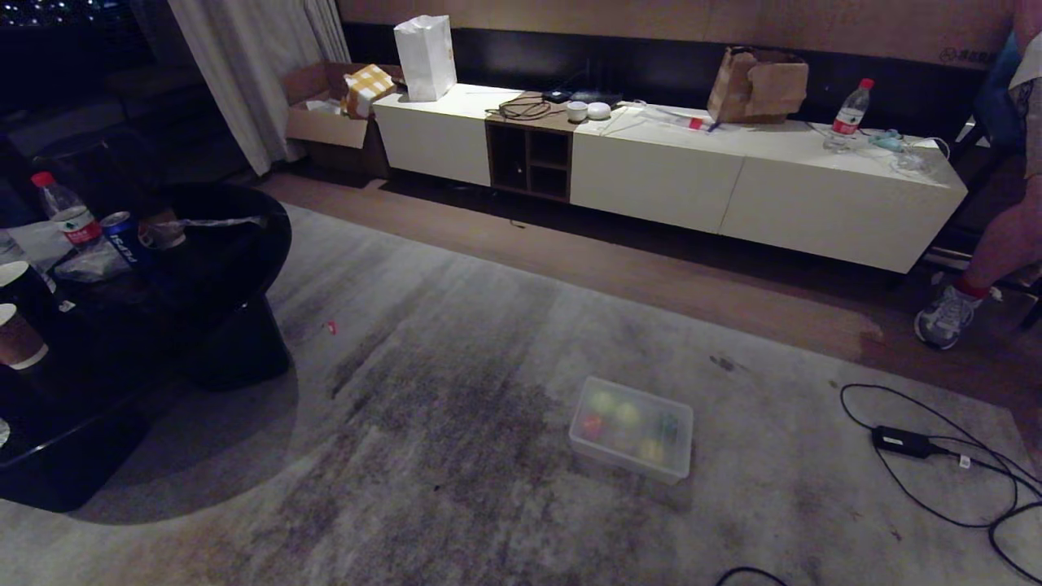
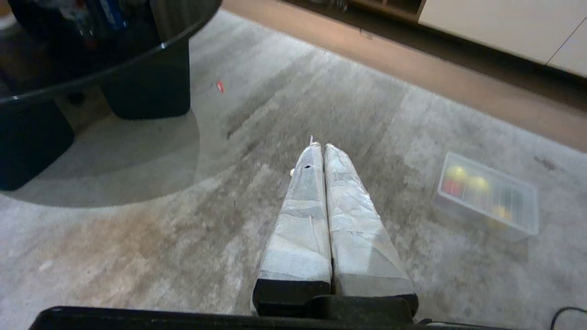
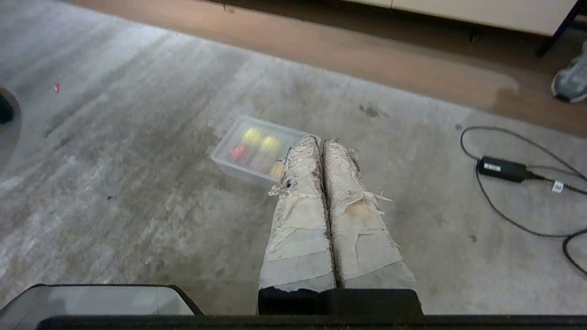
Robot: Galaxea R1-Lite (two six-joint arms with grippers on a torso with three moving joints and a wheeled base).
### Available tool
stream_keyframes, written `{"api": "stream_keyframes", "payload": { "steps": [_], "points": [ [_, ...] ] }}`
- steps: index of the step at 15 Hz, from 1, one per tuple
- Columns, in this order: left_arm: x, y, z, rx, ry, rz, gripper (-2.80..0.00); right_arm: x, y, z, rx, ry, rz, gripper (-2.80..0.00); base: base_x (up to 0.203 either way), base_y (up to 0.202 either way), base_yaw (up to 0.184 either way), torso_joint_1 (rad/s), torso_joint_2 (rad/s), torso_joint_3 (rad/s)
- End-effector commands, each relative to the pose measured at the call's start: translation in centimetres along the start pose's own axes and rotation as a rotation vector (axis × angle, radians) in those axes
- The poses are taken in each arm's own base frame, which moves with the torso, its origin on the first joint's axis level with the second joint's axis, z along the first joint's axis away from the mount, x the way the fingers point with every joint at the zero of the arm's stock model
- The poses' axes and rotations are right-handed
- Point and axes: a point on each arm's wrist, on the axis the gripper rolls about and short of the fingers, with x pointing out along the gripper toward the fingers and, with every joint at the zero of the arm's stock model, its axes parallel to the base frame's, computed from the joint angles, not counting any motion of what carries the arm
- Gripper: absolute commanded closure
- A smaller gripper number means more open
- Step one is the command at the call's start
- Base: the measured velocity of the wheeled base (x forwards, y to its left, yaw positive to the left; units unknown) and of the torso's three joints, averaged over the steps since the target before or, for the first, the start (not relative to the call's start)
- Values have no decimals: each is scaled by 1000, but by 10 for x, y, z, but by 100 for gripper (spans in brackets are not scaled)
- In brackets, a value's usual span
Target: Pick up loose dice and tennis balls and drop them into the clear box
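My head view looks forward and down across the rug (image 1: 456,423) to a long cabinet (image 1: 733,179). Each wrist view sits behind its own hand, high above the floor, angled down. All three share the rug and the clear box (image 1: 631,429) (image 2: 488,197) (image 3: 257,151), well off.
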Motion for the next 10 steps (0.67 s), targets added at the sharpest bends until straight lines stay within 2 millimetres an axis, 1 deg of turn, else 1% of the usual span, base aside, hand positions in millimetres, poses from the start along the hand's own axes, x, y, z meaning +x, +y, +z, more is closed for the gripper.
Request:
{"api": "stream_keyframes", "payload": {
  "steps": [1,10],
  "points": [
    [0,0,0,-2,1,1,0,0,0,0,0,1,1,0,0,0,0,7,2,203],
    [0,0,-1,4,4,1,0,0,0,0,0,1,1,0,0,0,0,1,3,203]
  ]
}}
